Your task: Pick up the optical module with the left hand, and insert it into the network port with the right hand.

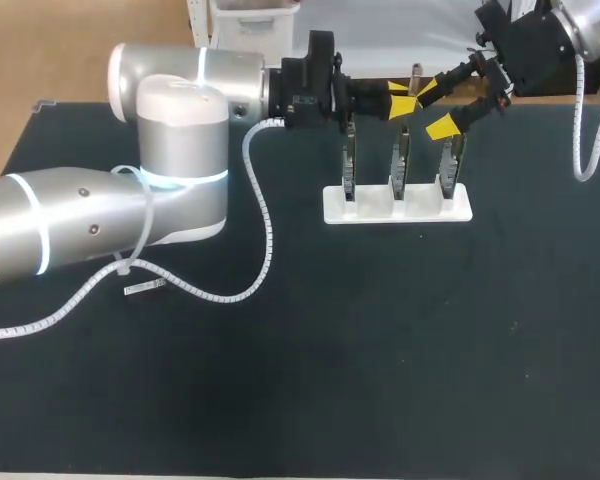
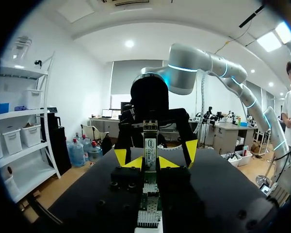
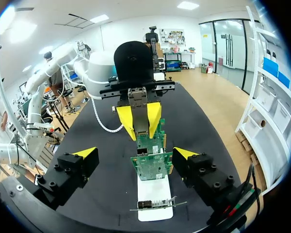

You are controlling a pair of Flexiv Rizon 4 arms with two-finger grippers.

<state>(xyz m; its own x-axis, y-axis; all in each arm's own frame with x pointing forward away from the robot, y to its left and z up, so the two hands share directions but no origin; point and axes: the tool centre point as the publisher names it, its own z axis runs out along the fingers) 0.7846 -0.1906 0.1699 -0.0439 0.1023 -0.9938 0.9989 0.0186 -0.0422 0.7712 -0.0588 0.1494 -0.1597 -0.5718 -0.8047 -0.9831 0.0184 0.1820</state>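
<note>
My left gripper (image 2: pixel 149 164) pinches the optical module (image 2: pixel 150 141) above the card rack (image 1: pixel 422 207), on the table's (image 1: pixel 380 350) far side. My right gripper (image 3: pixel 135 154), spread wide, faces it. I should centre it on the module's free end before closing.

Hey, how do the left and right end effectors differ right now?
The left end effector is shut on the module, its yellow tips close together. The right end effector is open, tips spread wide, holding nothing. In the head view the left arm reaches in from the left side, while the right arm slants in from the far right corner. Both have yellow tips and face each other above the upright cards in the white stand.
</note>
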